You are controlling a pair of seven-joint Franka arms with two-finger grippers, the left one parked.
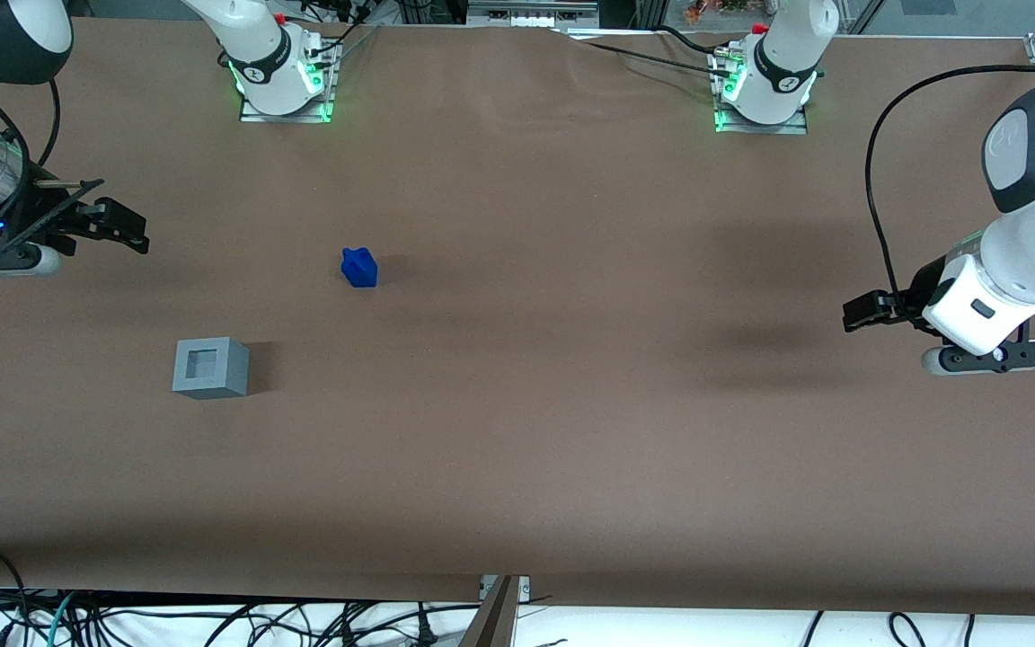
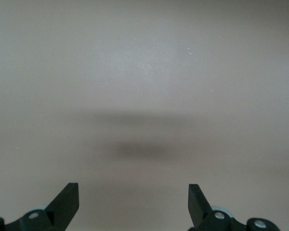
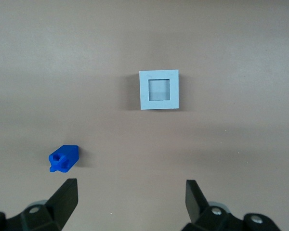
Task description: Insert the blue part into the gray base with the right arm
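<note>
The blue part (image 1: pixel 359 268) (image 3: pixel 64 158) lies alone on the brown table, its stepped knob pointing up. The gray base (image 1: pixel 210 367) (image 3: pixel 159 90) stands nearer the front camera than the blue part, with its square recess facing up and nothing in it. My right arm's gripper (image 1: pixel 118 225) (image 3: pixel 131 192) hovers above the table at the working arm's end, apart from both pieces. Its fingers (image 3: pixel 66 196) are spread wide and hold nothing.
The two arm bases (image 1: pixel 282 81) (image 1: pixel 765 90) are bolted along the table edge farthest from the front camera. Cables (image 1: pixel 212 620) hang below the table's near edge. Brown table surface (image 1: pixel 571 404) spreads toward the parked arm's end.
</note>
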